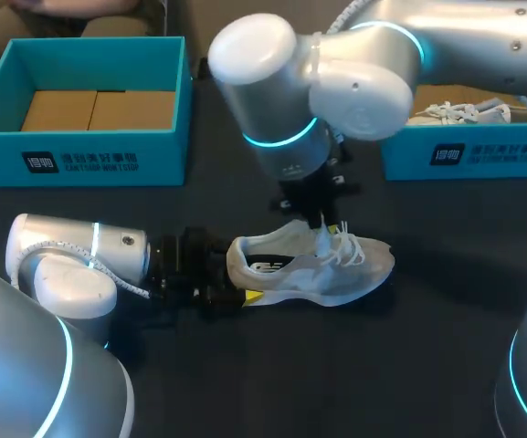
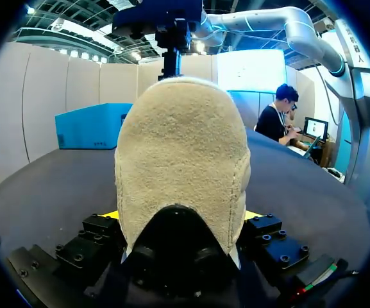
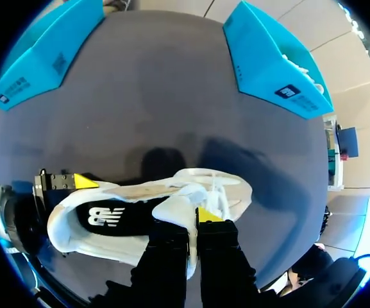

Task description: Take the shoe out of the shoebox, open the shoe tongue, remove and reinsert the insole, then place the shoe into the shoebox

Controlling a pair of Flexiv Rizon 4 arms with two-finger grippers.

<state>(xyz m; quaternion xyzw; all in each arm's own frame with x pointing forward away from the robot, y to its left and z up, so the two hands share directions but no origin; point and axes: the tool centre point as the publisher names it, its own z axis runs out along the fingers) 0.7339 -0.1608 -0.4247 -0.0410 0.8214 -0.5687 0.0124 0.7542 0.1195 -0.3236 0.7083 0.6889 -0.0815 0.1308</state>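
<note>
Two pincers hold the shoe (image 1: 318, 269): left pincer (image 2: 179, 215) spread wide, clamping the heel (image 2: 181, 154); right pincer (image 3: 194, 223) nearly closed, pinching the tongue (image 3: 175, 206), one yellow tip hidden.

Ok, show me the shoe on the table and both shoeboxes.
shoe (image 1: 336, 274): head view, on its side near the midfoot.
shoebox with cardboard (image 1: 108, 160): head view, on its front wall.
shoebox with another shoe (image 1: 491, 155): head view, on its front wall.

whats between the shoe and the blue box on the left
Nothing: bare dark table runs from the shoe to the blue box. The head view shows it clearest, and the right wrist view agrees.
</note>
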